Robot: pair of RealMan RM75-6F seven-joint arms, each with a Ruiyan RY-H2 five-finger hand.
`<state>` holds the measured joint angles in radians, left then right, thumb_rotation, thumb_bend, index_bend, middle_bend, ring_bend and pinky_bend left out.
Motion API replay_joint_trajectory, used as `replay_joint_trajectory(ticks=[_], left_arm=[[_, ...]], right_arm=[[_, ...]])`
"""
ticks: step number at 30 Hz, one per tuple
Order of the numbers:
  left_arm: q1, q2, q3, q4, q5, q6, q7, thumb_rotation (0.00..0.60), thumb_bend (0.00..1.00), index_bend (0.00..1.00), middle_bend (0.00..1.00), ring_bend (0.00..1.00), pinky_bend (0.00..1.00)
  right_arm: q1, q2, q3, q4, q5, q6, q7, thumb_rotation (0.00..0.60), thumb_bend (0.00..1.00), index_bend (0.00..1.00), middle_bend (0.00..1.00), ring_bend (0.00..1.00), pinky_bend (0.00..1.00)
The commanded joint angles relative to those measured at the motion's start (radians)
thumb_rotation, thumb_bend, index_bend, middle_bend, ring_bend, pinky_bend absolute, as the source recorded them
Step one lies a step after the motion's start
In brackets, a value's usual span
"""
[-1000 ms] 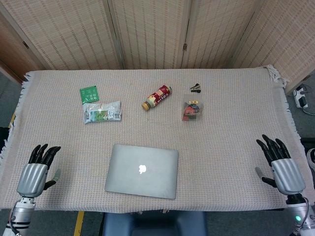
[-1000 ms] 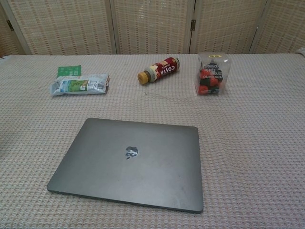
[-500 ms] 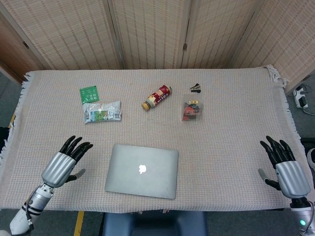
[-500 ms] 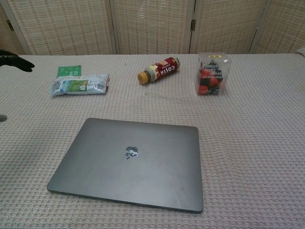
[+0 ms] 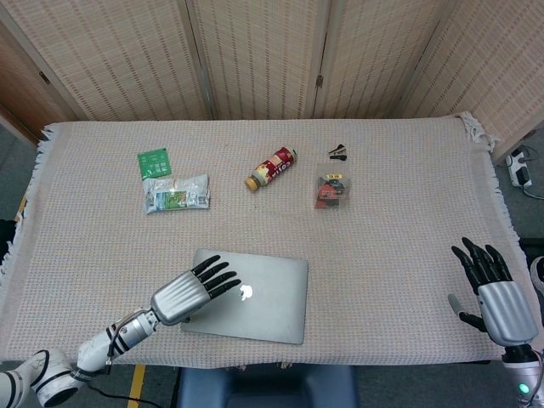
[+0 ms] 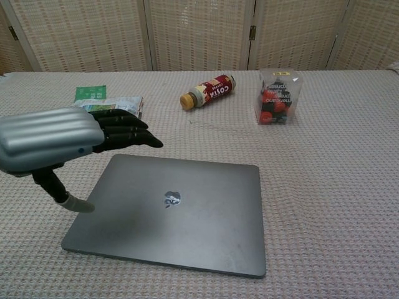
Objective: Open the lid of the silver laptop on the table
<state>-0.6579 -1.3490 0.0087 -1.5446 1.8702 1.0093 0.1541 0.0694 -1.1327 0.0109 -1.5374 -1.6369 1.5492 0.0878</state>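
Observation:
The silver laptop (image 5: 255, 296) lies closed and flat near the table's front edge, logo up; the chest view shows the laptop (image 6: 181, 212) filling the lower middle. My left hand (image 5: 191, 291) hovers over its left part, palm down, fingers spread and pointing toward the logo, holding nothing. In the chest view the left hand (image 6: 68, 140) floats above the lid's left corner, thumb hanging down. My right hand (image 5: 493, 285) stays open at the table's front right, far from the laptop, and does not show in the chest view.
At the back stand a white snack bag (image 5: 176, 192) with a green card (image 5: 155, 161), a lying coffee bottle (image 5: 272, 168), a clear box of small items (image 5: 331, 190) and a black clip (image 5: 338, 152). A woven cloth (image 5: 408, 238) covers the table; folding screens stand behind.
My left hand has swung from the front left edge rightward to above the laptop's left side. The right hand stayed about where it was. The laptop stays closed.

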Motion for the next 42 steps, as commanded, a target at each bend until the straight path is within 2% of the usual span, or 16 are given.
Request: replay_joint_trajectory(ticks=[1, 9, 23, 42], left_arm=[[-0.03, -0.035, 0.015, 0.002, 0.009, -0.034, 0.018, 0.6, 0.12, 0.09, 0.13, 0.06, 0.0], [-0.075, -0.119, 0.031, 0.031, -0.011, -0.091, 0.02, 0.6, 0.12, 0.09, 0.13, 0.05, 0.0], [-0.092, -0.214, 0.049, 0.061, -0.058, -0.097, 0.033, 0.6, 0.12, 0.09, 0.12, 0.04, 0.0], [-0.106, -0.284, 0.057, 0.135, -0.111, -0.085, 0.016, 0.6, 0.12, 0.09, 0.12, 0.04, 0.0]], right_arm=[[0.0, -0.002, 0.0, 0.003, 0.002, -0.002, 0.003, 0.6, 0.38, 0.0, 0.0, 0.08, 0.0], [0.003, -0.01, 0.0, 0.021, 0.01, -0.014, 0.019, 0.6, 0.38, 0.0, 0.0, 0.08, 0.0], [0.0, -0.009, -0.002, 0.029, 0.019, -0.018, 0.029, 0.6, 0.38, 0.0, 0.0, 0.08, 0.0], [-0.004, -0.009, -0.002, 0.029, 0.027, -0.023, 0.029, 0.6, 0.38, 0.0, 0.0, 0.08, 0.0]])
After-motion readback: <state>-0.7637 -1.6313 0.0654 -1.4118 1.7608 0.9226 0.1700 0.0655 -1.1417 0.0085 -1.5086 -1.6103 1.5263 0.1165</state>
